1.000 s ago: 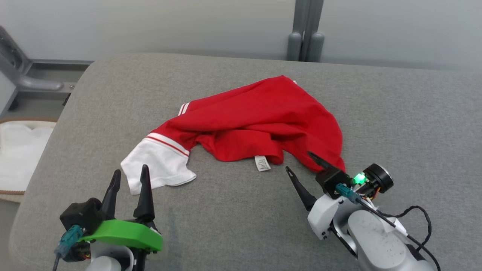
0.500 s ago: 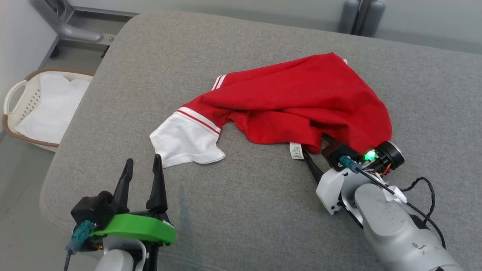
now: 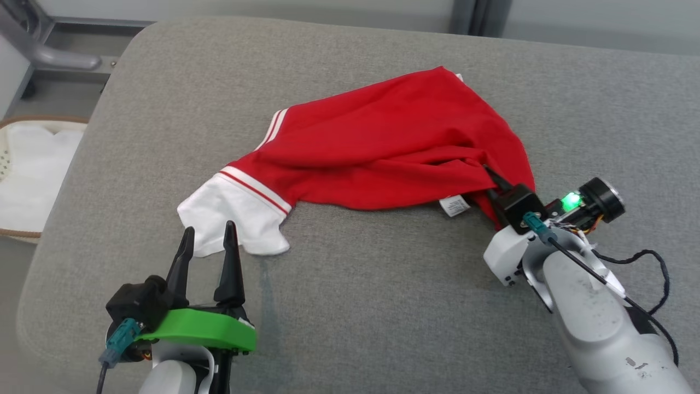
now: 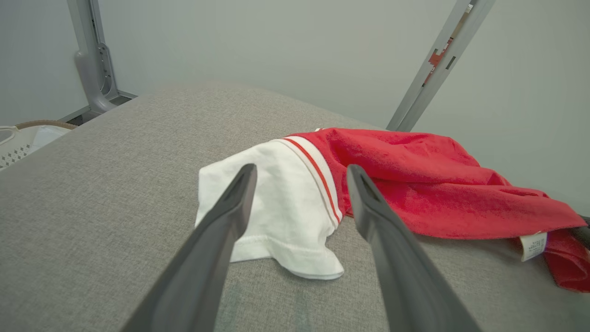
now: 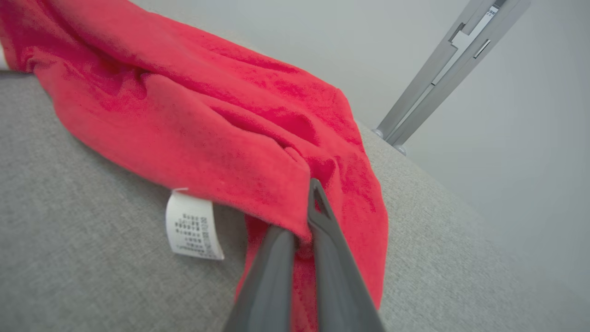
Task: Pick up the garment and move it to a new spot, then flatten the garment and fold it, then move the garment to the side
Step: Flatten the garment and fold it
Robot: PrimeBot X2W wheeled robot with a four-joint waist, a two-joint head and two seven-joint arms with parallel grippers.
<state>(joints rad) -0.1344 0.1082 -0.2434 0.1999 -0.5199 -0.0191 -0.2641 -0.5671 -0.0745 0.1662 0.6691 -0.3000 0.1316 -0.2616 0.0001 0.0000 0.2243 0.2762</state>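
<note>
A red garment (image 3: 394, 142) with a white, red-striped sleeve (image 3: 229, 219) lies crumpled on the grey cushion (image 3: 361, 306). My right gripper (image 3: 488, 174) is shut on the garment's near right edge, beside its white care label (image 3: 454, 205); in the right wrist view the red cloth (image 5: 207, 120) is pinched between the closed fingers (image 5: 318, 216). My left gripper (image 3: 208, 238) stands open just short of the white sleeve; in the left wrist view the sleeve (image 4: 286, 203) shows between the spread fingers (image 4: 230, 212), untouched.
A pale laundry basket (image 3: 24, 169) with white cloth sits on the floor at the left. Grey metal frame posts (image 3: 49, 52) stand behind the cushion. The cushion's rounded left edge is close to my left arm.
My right gripper has gone from open at the garment's edge to shut on it, and the red cloth has pulled straighter toward the right. The head camera shifted. The left gripper stays open.
</note>
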